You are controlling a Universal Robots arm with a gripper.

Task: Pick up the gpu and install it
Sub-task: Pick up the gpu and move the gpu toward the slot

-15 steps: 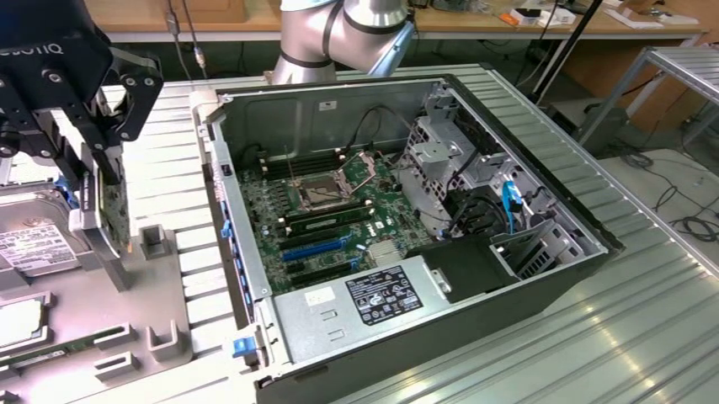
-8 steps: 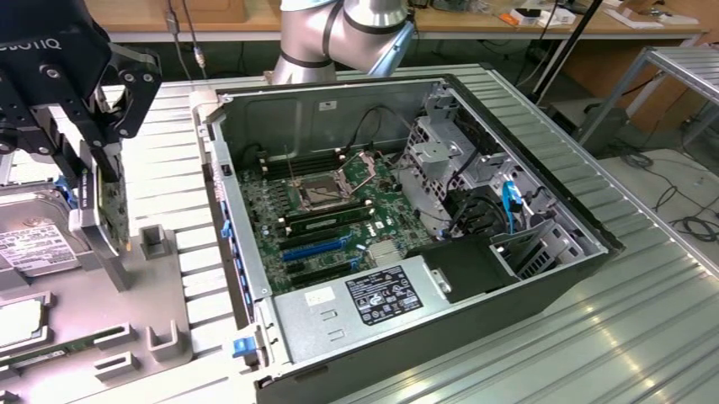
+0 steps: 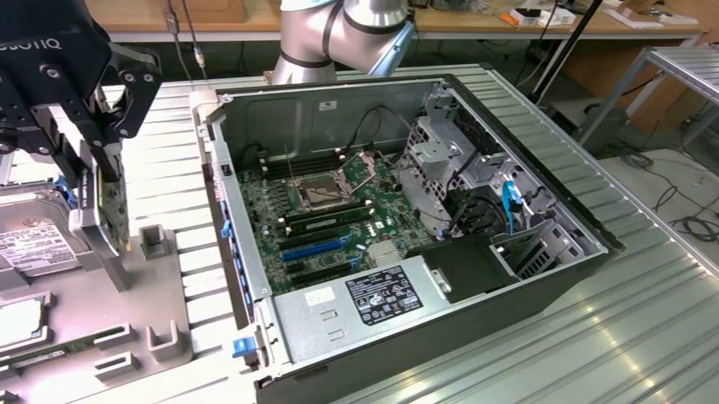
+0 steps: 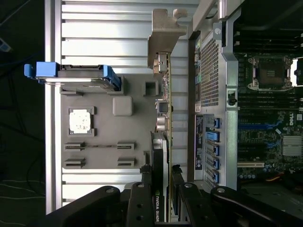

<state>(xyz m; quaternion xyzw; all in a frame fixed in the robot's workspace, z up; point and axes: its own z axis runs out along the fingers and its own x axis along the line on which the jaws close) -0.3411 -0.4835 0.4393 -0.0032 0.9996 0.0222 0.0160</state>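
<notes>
We see the pincer clamped on the gpu, one finger on each flat face. The card hangs upright from it, its silver bracket at the end away from the fingers. We cannot tell whether the card's lower end touches anything.

Under and just beside the card, on the exterior view's left, sits a grey holding tray. A hard drive lies on it, left of the card.

To the right, the open computer case lies on the slatted metal table. Its left wall, lined with blue latches, stands between the card and the motherboard. Nearer in the case is the power supply, and to the right the drive cage. The arm rises at the far side.
</notes>
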